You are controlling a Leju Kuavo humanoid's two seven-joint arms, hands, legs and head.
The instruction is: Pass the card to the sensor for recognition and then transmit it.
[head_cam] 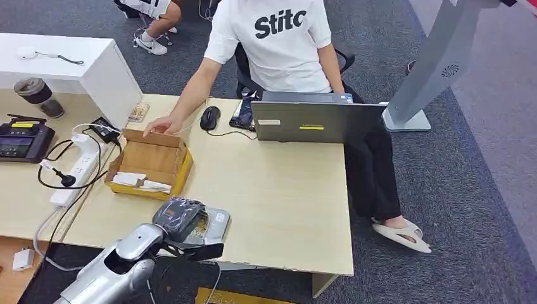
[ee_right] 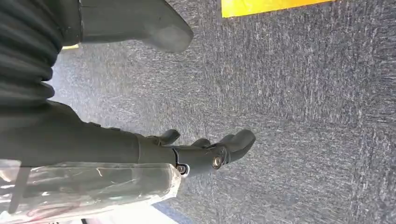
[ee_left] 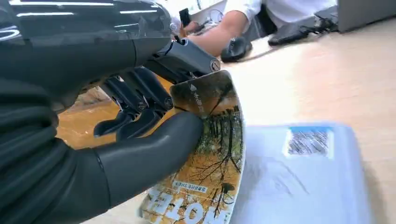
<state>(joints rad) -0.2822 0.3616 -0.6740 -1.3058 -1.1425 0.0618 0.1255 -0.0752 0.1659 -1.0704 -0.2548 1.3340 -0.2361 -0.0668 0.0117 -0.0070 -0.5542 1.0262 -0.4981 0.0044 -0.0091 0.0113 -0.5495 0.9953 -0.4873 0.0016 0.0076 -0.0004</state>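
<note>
Fingers [ee_left: 140,100] and thumb of left hand [head_cam: 179,217] pinching autumn-print card [ee_left: 210,154] just over grey sensor [ee_left: 299,177] at near table [head_cam: 285,190] edge, right hand [ee_right: 187,151] hanging over carpet [ee_right: 303,93], fingers loosely apart, holding nothing

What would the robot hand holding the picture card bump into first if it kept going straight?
Probably the grey sensor box. The left robot hand holds the card right beside it, and the card would touch first. Depth is hard to judge.

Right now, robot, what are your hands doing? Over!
Left hand holds the card by the grey sensor. Right hand open, over carpet. Person's hand rests on the cardboard box.
</note>
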